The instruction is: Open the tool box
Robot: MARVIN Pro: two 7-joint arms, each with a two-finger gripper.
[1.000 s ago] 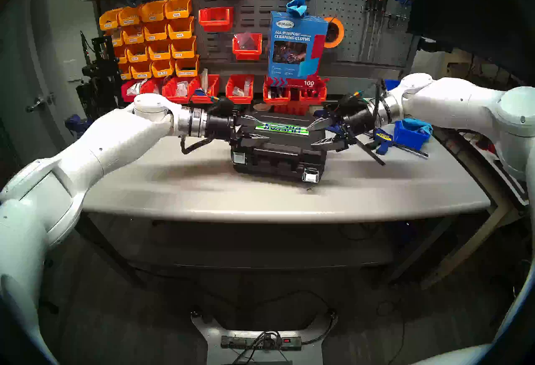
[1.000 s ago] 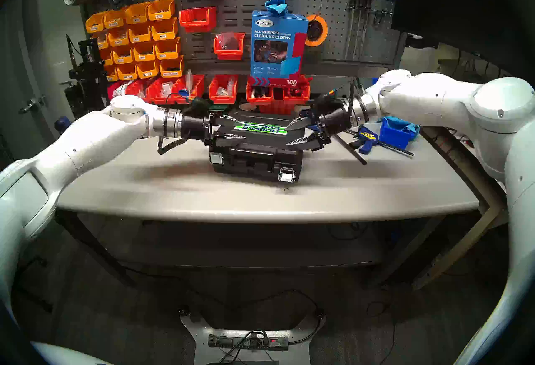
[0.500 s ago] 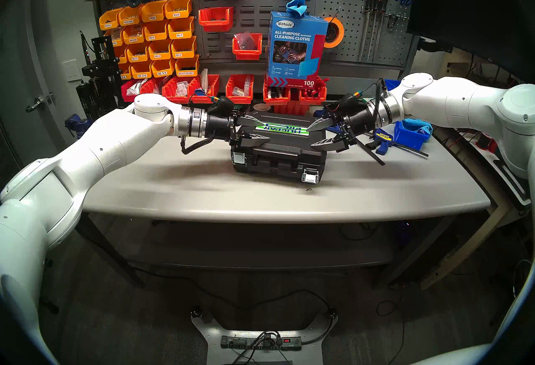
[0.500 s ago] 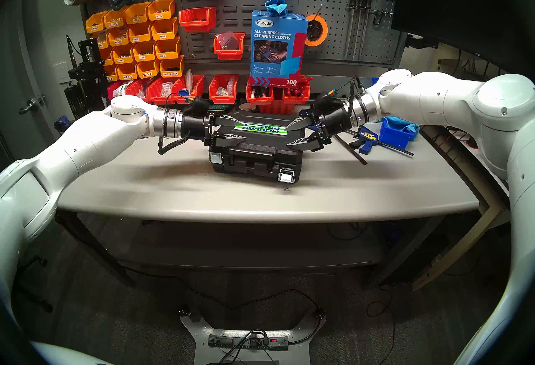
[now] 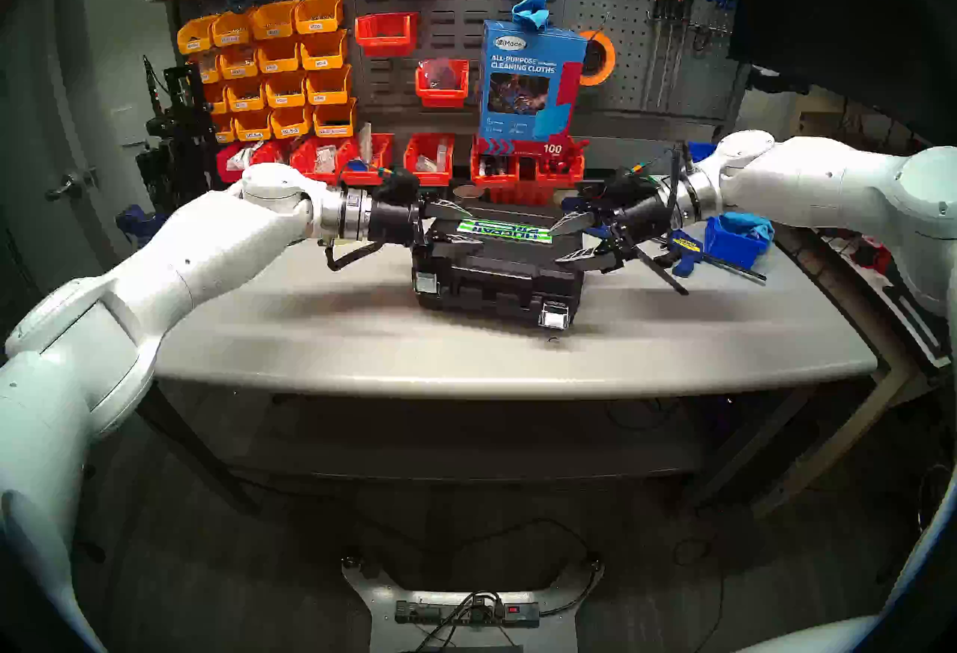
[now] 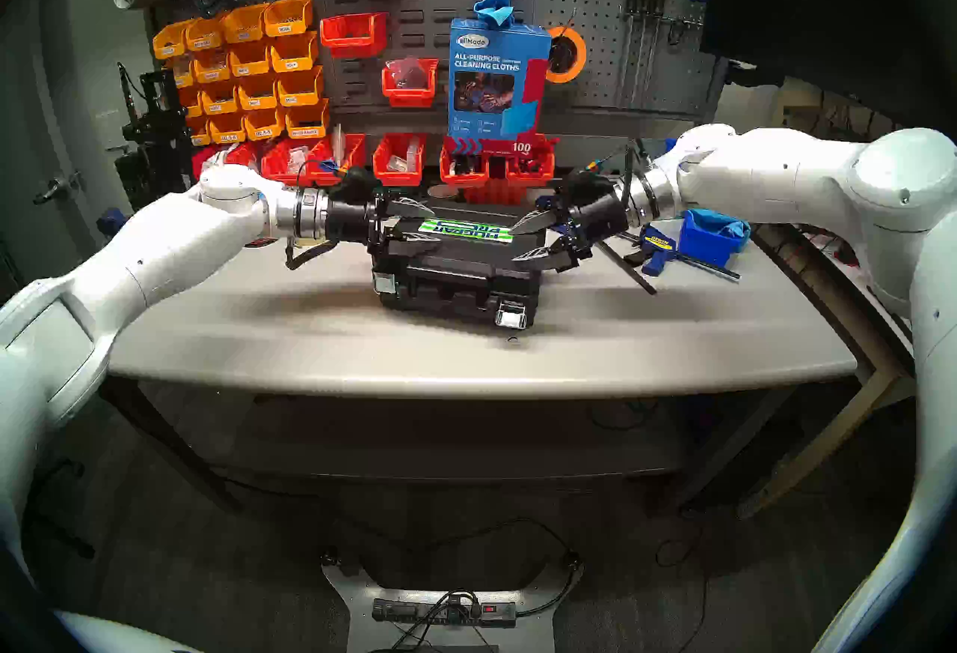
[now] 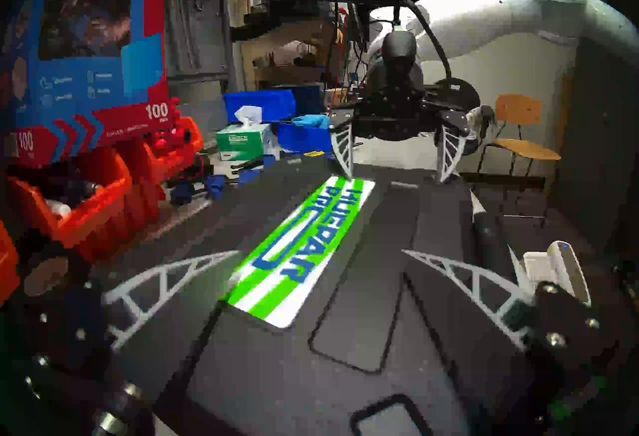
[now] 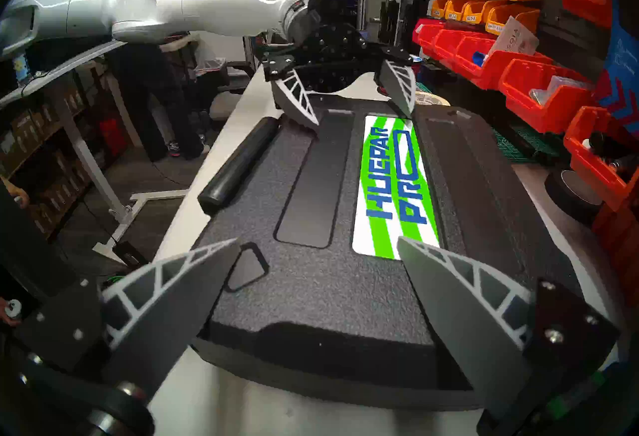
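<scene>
The black tool box (image 5: 497, 274) lies flat at mid-table with its striped label (image 5: 505, 229) on top. Two silver latches (image 5: 555, 315) and the black handle (image 8: 238, 165) are on its front side. My left gripper (image 5: 474, 227) is open and reaches in from the left, with its fingers spread just over the lid's left end (image 7: 345, 373). Facing it from the right, my right gripper (image 5: 554, 245) is open over the lid's right end (image 8: 321, 286). Neither gripper holds anything. The lid is down.
Red bins (image 5: 430, 160) and a blue cleaning-cloth box (image 5: 528, 87) line the back behind the tool box. To its right are a blue bar clamp (image 5: 686, 248) and a blue bin with a cloth (image 5: 735, 237). The grey table (image 5: 362, 341) has bare room in front.
My left gripper has shifted slightly up and toward the back over the lid, and its elbow has swung inward. The right gripper and the tool box have barely moved.
</scene>
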